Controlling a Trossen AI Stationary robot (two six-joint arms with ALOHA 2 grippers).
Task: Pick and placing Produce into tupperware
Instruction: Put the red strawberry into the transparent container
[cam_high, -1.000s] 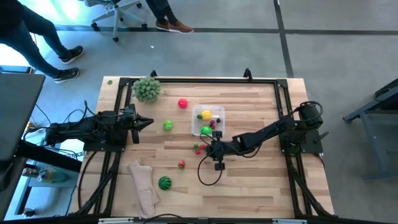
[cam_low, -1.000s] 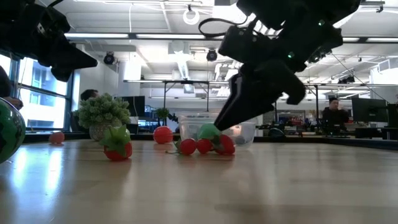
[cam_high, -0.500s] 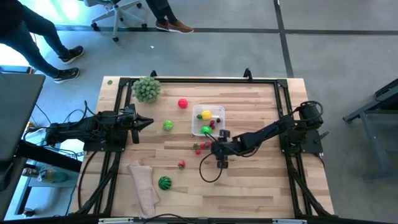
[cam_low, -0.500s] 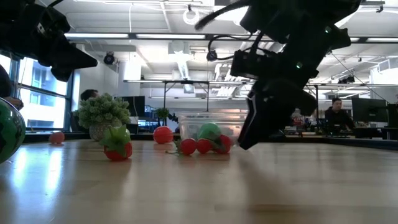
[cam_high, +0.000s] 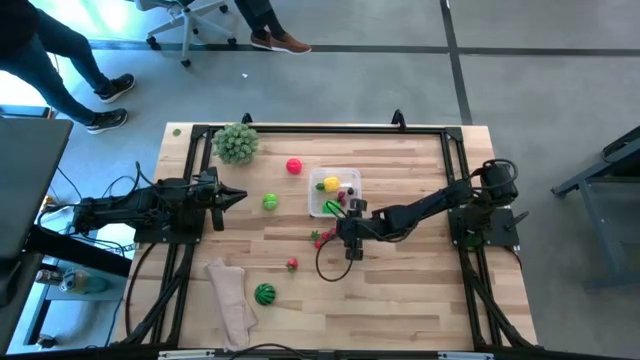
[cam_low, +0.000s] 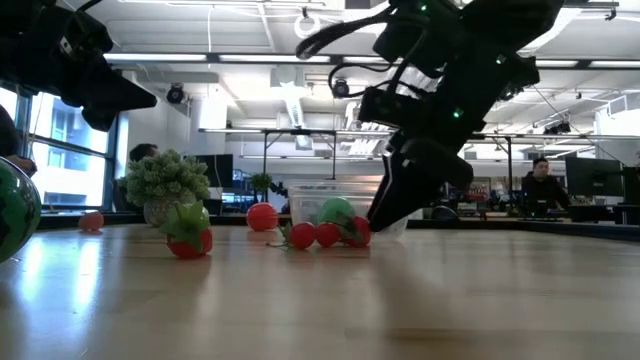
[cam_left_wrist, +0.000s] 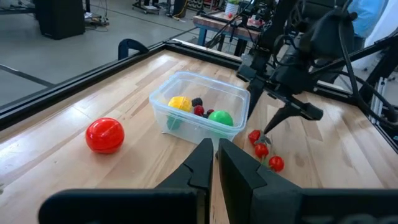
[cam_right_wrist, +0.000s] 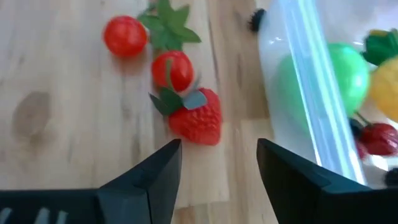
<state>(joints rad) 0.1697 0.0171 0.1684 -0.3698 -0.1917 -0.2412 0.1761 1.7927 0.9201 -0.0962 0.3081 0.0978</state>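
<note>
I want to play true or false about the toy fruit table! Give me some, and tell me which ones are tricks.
1. The tupperware already has fruit inside. True.
2. The right gripper squeezes the strawberry. False: its fingers are open, and the strawberry lies on the table ahead of them.
3. The watermelon ball sits in the tupperware. False: it is on the table, beside the beige cloth.
4. The left gripper is shut and holds nothing. True.
5. A red ball lies outside the tupperware. True.
</note>
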